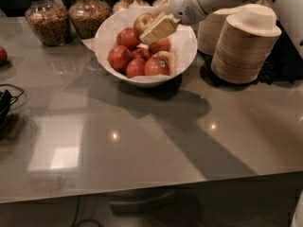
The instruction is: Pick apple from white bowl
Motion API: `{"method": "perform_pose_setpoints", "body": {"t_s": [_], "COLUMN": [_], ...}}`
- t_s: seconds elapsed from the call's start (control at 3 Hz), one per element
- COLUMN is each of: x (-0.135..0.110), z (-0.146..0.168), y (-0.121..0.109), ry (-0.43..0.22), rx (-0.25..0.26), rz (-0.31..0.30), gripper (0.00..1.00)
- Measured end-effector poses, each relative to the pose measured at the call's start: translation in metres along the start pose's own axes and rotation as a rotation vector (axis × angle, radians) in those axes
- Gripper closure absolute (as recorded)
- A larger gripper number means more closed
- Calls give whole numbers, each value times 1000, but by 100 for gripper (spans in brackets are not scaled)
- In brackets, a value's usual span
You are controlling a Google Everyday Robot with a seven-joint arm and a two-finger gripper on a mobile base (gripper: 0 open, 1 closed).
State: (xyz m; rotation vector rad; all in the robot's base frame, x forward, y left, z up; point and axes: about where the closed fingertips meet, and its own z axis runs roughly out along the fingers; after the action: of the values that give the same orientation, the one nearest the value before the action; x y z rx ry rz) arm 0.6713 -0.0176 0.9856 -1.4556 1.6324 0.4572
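The white bowl [185, 51], lined with white paper, stands at the back middle of the grey counter and holds several red apples [120, 57]. My gripper [149, 26] reaches in from the upper right and hovers over the bowl's back half. It is shut on the apple [142, 21], pale yellow-green with a reddish blush, which is held a little above the red apples. One cream finger [160, 28] lies across the apple's front; the other finger is hidden behind it.
Two glass jars of brown grains [43, 19] [89, 16] stand left of the bowl. Stacks of tan disposable bowls [247, 45] [212, 31] stand close on its right. A red apple [2, 56] and a black cable [8, 102] are at the left edge.
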Motion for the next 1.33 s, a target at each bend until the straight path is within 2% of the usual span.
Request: {"method": "perform_pose_setpoints", "body": {"t_s": [0.33, 0.67, 1.0, 1.33], "x": [12, 17, 7, -15], "z": [-21, -38, -55, -71], "y": [16, 35, 66, 108], "ry": [-10, 2, 43, 74], "rx": [-46, -59, -27, 1], "rz": [10, 13, -4, -34], "gripper": [100, 100, 100, 100]}}
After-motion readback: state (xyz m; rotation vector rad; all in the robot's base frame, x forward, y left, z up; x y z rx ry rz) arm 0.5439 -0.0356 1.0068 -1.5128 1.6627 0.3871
